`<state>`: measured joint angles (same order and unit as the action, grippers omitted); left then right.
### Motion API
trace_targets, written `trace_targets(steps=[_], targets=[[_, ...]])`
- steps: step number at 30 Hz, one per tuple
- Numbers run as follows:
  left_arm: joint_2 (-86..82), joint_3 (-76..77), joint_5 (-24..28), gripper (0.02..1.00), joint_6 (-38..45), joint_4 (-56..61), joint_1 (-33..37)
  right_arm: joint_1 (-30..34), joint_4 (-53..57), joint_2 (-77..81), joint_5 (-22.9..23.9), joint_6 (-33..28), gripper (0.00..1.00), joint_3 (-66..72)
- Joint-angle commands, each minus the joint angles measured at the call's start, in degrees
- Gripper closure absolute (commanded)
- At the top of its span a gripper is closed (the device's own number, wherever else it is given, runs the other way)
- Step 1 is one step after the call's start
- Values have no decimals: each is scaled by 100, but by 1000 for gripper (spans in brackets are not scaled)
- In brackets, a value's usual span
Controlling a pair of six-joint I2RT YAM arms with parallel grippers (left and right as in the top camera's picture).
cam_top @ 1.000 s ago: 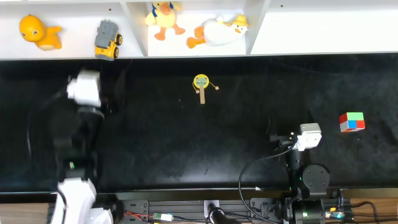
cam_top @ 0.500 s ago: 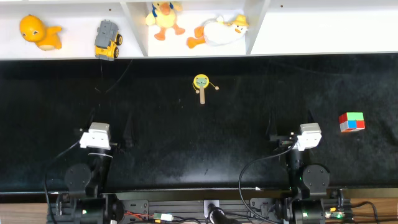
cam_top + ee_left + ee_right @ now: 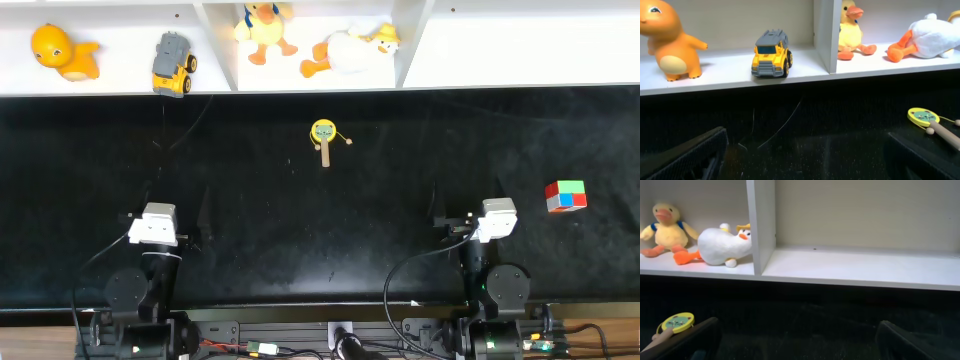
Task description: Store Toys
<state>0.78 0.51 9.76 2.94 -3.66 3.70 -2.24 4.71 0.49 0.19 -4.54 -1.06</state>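
As left claw [image 3: 805, 159] gapes, rattle toy [image 3: 923, 117] well apart, ungripped

Yellow rattle drum [image 3: 323, 132] lying flat, colour cube [image 3: 566, 196] well apart rightward

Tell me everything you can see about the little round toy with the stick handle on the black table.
The rattle drum is a small round disc with a yellow rim and greenish face on a plain wooden-looking stick. A thin cord with a bead trails off one side. It lies flat on the black table, disc toward the white shelf, handle toward the arms' bases. Only the table touches it.
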Motion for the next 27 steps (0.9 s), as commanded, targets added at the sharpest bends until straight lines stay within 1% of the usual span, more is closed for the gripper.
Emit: trace_targets(steps=[1,19,20,22,23,24,27], targets=[[-63,-4,-83,20,4,-33,-57,2,-24,-20,-59,-20,5,76],[-63,-4,-83,20,4,-33,-57,2,-24,-20,-61,-20,5,76],[-63,-4,-81,20,4,-33,-57,0,-24,-20,-24,-39,5,76],[-63,-4,-83,20,4,-33,-57,9,-33,-2,411,-247,5,68],[-63,-4,-83,20,4,-33,-57,7,-26,66,518,-256,7,52],[-63,-4,-83,20,4,-33,-57,-2,-24,170,616,-210,5,24],[-63,-4,-83,20,4,-33,-57,-149,20,846,761,175,7,-232]])
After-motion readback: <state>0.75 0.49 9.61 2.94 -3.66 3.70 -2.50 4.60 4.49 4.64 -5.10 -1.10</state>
